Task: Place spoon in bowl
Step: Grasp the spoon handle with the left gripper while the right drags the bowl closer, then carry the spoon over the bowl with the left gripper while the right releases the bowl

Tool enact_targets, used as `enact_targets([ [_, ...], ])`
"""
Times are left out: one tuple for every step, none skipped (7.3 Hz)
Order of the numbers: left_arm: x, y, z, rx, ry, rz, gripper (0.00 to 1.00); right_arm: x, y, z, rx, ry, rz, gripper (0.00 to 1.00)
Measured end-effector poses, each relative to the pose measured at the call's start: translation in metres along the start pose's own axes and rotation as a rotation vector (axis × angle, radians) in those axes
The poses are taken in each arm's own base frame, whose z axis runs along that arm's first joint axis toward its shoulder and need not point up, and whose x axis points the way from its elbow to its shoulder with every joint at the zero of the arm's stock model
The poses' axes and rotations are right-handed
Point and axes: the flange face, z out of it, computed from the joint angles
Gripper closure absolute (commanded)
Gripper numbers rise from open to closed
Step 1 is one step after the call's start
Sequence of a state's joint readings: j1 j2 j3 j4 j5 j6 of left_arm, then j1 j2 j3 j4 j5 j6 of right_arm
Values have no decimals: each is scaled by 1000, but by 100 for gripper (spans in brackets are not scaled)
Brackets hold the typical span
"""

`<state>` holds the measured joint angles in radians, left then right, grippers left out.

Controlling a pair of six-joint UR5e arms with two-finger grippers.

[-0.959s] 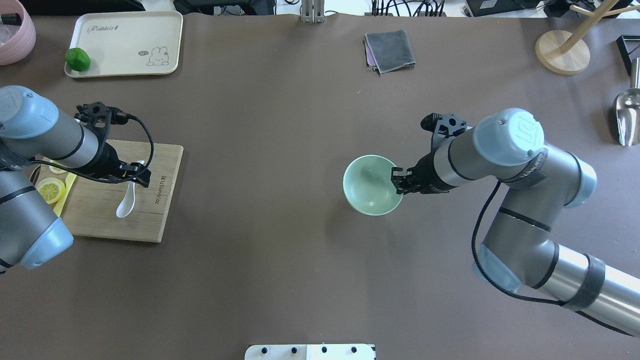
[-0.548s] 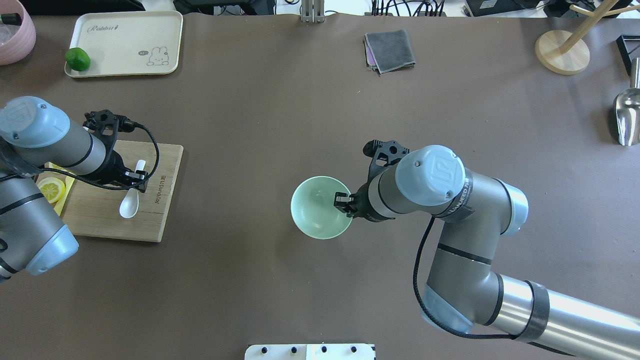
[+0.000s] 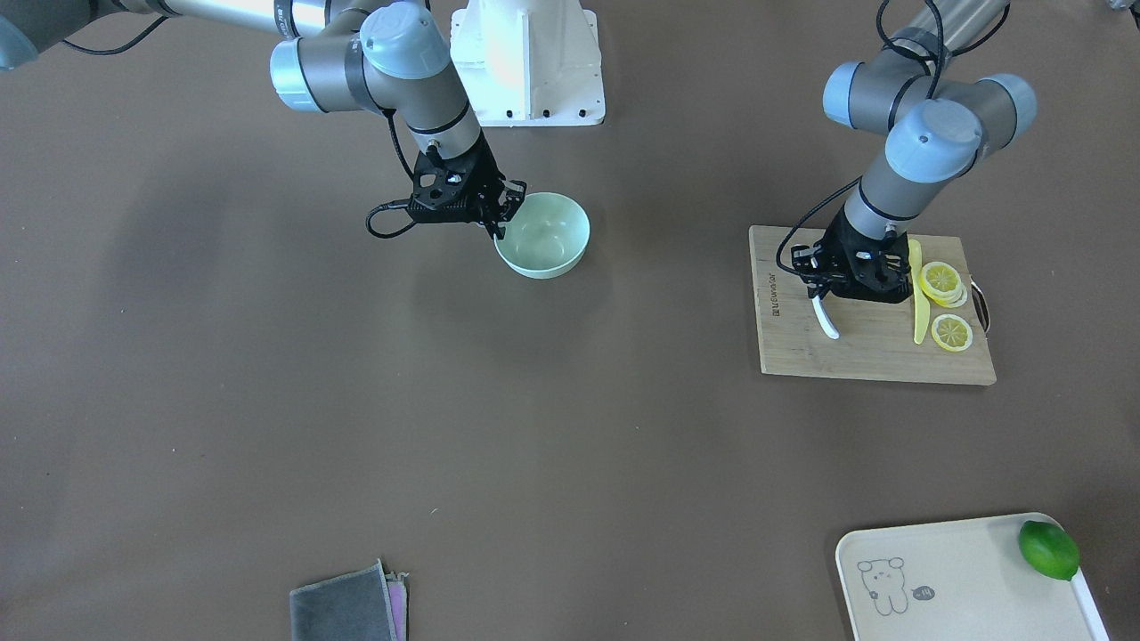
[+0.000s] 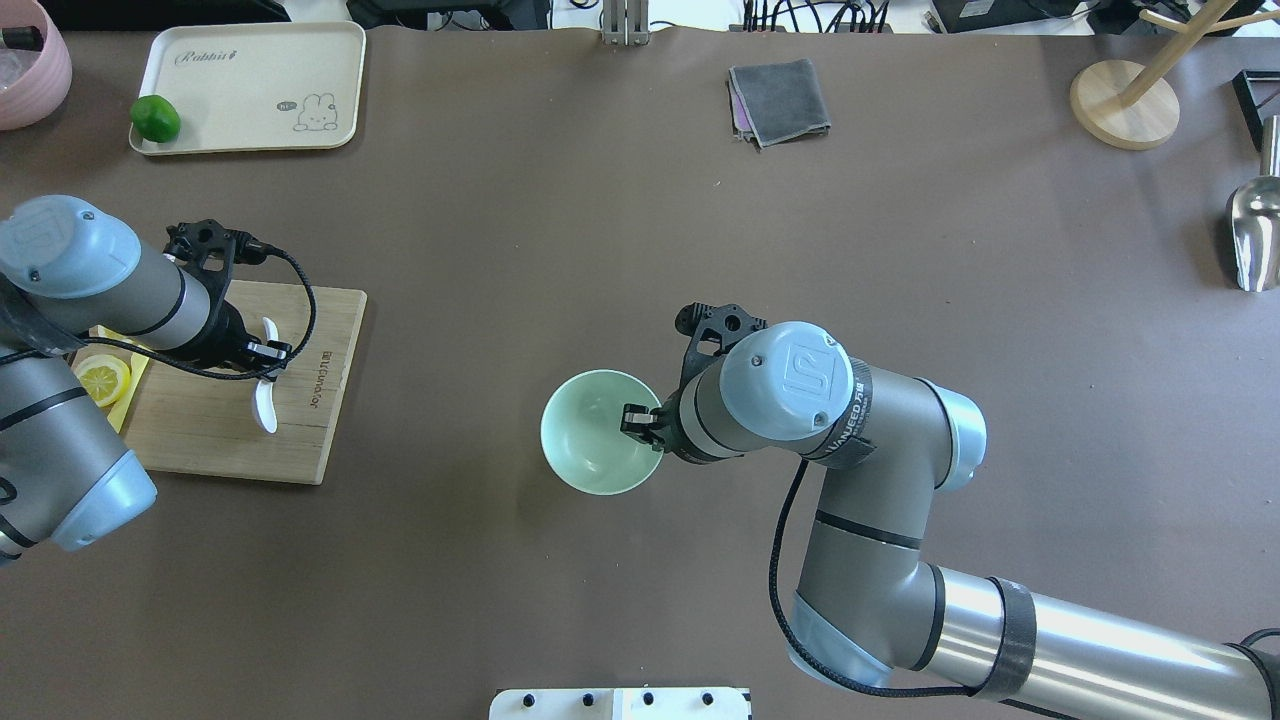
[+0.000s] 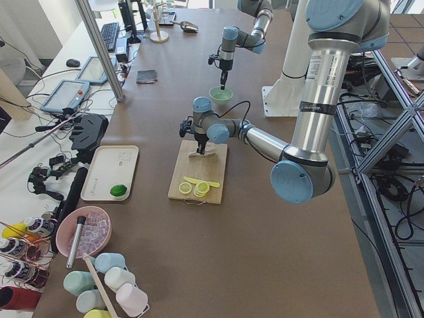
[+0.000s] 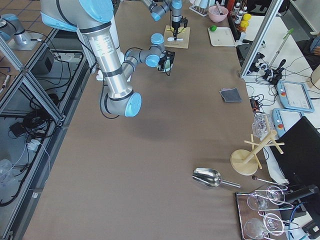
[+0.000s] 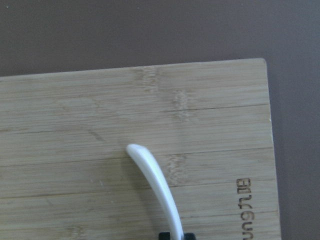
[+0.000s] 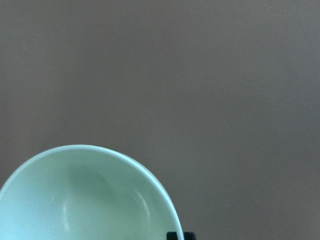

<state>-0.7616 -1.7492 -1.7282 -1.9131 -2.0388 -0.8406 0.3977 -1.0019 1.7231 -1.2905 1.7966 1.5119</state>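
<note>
The white spoon (image 4: 265,408) is over the wooden cutting board (image 4: 200,440) at the left, turned on its edge. My left gripper (image 4: 266,355) is shut on its handle. In the left wrist view the spoon (image 7: 155,180) curves away from the fingers over the board. In the front view the spoon (image 3: 826,322) hangs below the left gripper (image 3: 833,292). The mint-green bowl (image 4: 590,450) stands upright near the table's middle. My right gripper (image 4: 640,418) is shut on its right rim. The bowl also shows in the front view (image 3: 545,239) and the right wrist view (image 8: 85,200).
Lemon slices (image 4: 100,380) and a yellow knife (image 3: 917,294) lie on the board's left part. A cream tray (image 4: 250,60) with a lime (image 4: 155,118) is at the back left, beside a pink bowl (image 4: 30,70). A grey cloth (image 4: 780,100), wooden stand (image 4: 1125,100) and metal scoop (image 4: 1255,235) lie farther right.
My right gripper has slid the bowl left and toward the robot, from the right half to the table's middle. The spoon in my left gripper has turned from lying flat onto its edge.
</note>
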Motion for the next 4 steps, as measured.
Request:
enact_targets([
  [10,-4,-8,10,19,9,100,-3,0,1,0,-1,0,1],
  [34,-13,-24,29,61,26,100,-5,0,2,0,-1,-3,0],
  [66,-25,-43,45,118,48,100,-6,-2,0,2,-4,-9,0],
  [101,-38,-62,60,175,69,100,-2,-10,-8,4,-11,-8,0],
])
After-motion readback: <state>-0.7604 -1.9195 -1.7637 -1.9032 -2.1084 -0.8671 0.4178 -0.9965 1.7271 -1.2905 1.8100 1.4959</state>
